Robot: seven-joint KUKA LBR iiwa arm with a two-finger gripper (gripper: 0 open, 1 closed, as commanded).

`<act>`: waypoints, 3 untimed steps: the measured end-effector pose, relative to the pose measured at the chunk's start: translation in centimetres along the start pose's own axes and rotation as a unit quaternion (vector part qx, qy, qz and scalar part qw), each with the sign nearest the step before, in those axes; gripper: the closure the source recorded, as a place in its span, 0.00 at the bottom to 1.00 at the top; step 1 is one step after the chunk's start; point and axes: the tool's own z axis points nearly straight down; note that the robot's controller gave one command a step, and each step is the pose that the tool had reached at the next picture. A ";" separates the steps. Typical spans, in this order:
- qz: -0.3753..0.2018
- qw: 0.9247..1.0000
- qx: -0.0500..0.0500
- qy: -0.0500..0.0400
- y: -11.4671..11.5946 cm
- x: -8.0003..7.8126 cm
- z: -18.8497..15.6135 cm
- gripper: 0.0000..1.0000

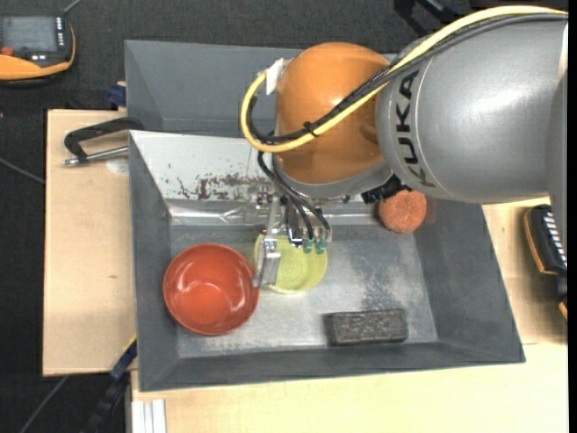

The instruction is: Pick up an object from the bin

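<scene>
Yellow-green disc (303, 278) — half under end effector (288, 251)

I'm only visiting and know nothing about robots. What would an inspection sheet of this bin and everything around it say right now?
Surface: grey metal bin, dark specks on its back wall.
Job's things: pale yellow-green round thing, mid-bin, directly under the gripper.
Clutter: red bowl close on its left; dark grey block near the front wall; orange round thing by the arm.
Grippers: gripper low at the yellow-green thing; hold not judgeable.
Cables: yellow cable looped over the orange cover.
Surroundings: orange-and-black device outside, upper left.
</scene>
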 end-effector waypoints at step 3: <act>-0.114 0.993 -0.005 -0.006 -3.3 -3.8 14.2 1.00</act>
